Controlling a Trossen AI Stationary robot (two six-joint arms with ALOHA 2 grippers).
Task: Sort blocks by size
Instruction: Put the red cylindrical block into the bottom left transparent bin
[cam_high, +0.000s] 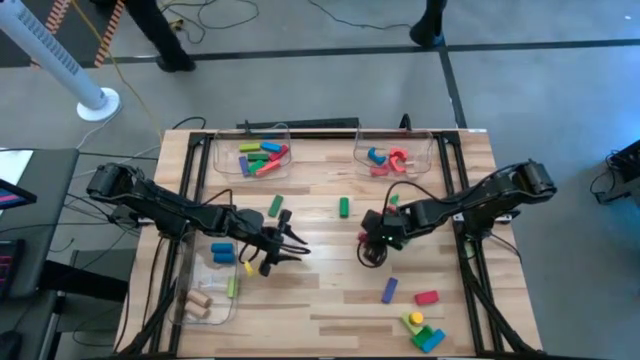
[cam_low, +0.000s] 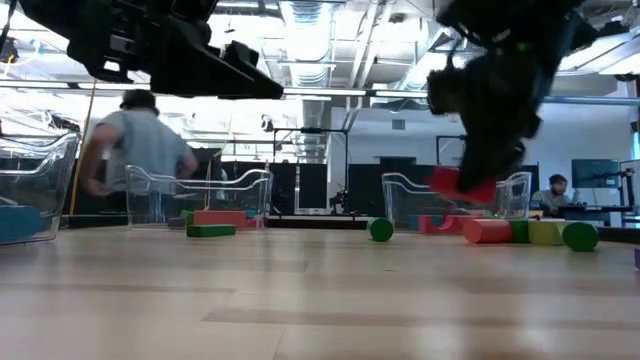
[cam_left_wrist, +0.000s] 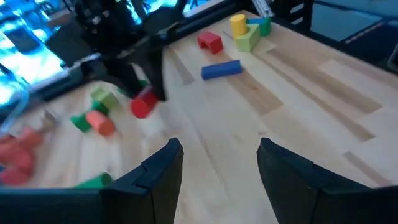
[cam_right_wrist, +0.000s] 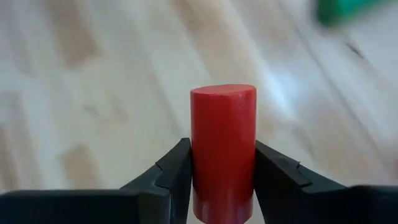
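A wide workshop floor with cables runs behind my wooden desk (cam_high: 330, 290), and from above I count three clear bins: one at the left edge (cam_high: 188, 300) with pale wood cylinders and a blue piece, one at the far left (cam_high: 222, 158) full of long bars, one at the far right (cam_high: 432, 150) with arches. My left claw (cam_high: 283, 247) hangs over the desk's middle-left with its fingers (cam_left_wrist: 155, 174) spread and nothing between them; it waits. My right claw (cam_right_wrist: 222, 174) is clamped on the red cylinder (cam_right_wrist: 222, 155), which stands upright between the pads (only my right wrist view shows this plainly; from overhead my own arm hides it). The low view shows the cylinder lifted clear of the desk. So I judge the pick done and the carry in hand: next I must bring the cylinder to the middle and pass it to my left claw. Loose blocks remain, a green bar (cam_high: 275, 206), a green piece (cam_high: 343, 206), a blue bar (cam_high: 389, 290).
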